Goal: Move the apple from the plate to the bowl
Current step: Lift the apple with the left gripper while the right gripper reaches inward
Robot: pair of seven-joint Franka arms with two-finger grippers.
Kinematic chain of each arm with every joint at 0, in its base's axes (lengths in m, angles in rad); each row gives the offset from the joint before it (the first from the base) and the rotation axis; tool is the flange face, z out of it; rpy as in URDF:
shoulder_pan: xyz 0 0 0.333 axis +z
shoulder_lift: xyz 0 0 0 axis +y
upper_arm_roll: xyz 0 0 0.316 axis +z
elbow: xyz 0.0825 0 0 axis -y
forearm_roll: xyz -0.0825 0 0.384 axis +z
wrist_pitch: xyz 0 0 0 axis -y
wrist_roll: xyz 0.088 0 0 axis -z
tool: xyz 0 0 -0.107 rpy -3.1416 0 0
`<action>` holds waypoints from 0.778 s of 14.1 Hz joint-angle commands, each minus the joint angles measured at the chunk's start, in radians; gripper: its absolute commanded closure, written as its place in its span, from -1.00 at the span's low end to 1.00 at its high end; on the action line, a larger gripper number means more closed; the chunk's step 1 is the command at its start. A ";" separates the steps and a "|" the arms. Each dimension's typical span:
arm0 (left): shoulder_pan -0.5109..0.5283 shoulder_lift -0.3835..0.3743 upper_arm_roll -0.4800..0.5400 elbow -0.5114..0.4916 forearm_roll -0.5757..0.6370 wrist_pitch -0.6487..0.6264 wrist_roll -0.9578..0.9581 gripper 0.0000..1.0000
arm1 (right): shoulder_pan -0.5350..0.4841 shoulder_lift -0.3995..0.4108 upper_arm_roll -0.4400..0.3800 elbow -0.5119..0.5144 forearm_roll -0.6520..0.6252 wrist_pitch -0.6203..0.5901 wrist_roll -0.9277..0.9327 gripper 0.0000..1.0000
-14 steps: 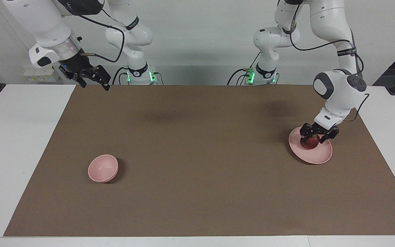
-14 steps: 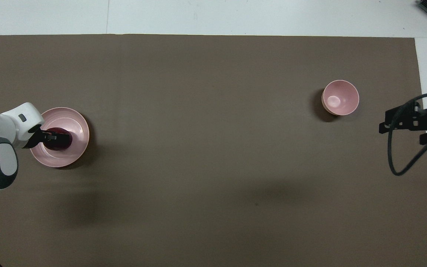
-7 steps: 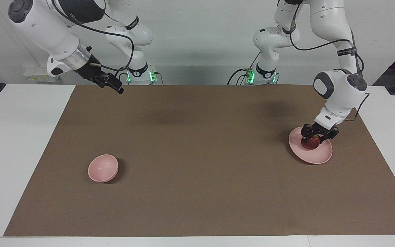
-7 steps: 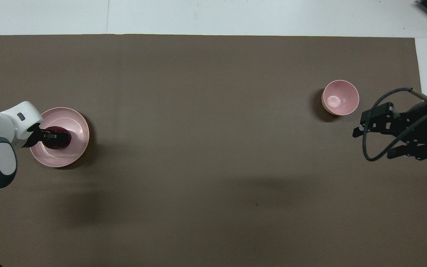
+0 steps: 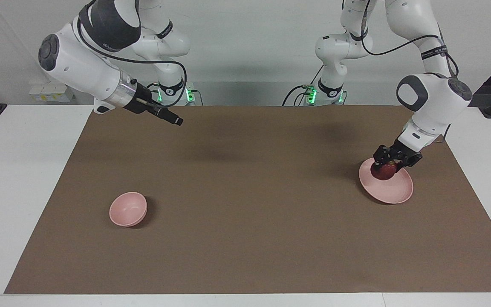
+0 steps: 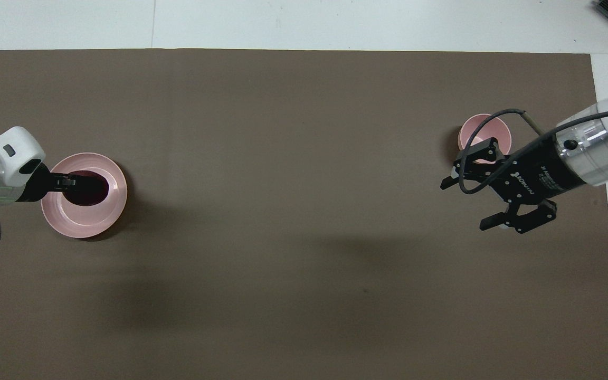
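Observation:
A dark red apple [image 5: 382, 173] [image 6: 88, 193] sits between the fingers of my left gripper [image 5: 388, 164] [image 6: 78, 182], which is shut on it. It hangs just above the pale pink plate [image 5: 392, 194] [image 6: 79, 228], over about the middle of the plate. The small pale pink bowl [image 5: 128, 209] [image 6: 488, 126] stands empty toward the right arm's end of the table. My right gripper [image 5: 176, 120] [image 6: 464, 206] is open and holds nothing. It is high in the air and covers part of the bowl in the overhead view.
A brown mat [image 5: 245, 238] covers most of the white table [image 5: 24, 179]. Nothing else lies on the mat between plate and bowl. The right arm's black cable [image 6: 499, 113] loops over the bowl's rim in the overhead view.
My left gripper closed on the apple and raised it slightly, away from the plate's robot-side rim. The right arm swung inward over the mat, its gripper staying open.

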 commanded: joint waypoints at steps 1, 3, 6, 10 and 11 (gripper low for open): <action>-0.009 -0.015 -0.032 0.012 -0.121 -0.035 -0.006 1.00 | 0.018 0.008 0.002 -0.044 0.109 0.064 0.072 -1.00; -0.009 -0.015 -0.059 0.013 -0.273 -0.035 -0.006 1.00 | 0.023 0.007 0.002 -0.107 0.233 0.147 0.127 -1.00; -0.009 -0.021 -0.114 0.008 -0.402 -0.025 -0.042 1.00 | 0.090 0.008 0.002 -0.147 0.303 0.271 0.221 -1.00; -0.009 -0.027 -0.193 0.002 -0.569 -0.002 -0.056 1.00 | 0.167 0.036 0.004 -0.197 0.415 0.411 0.278 -1.00; -0.009 -0.030 -0.207 -0.004 -0.611 0.017 -0.056 1.00 | 0.191 0.046 0.004 -0.201 0.439 0.437 0.282 -1.00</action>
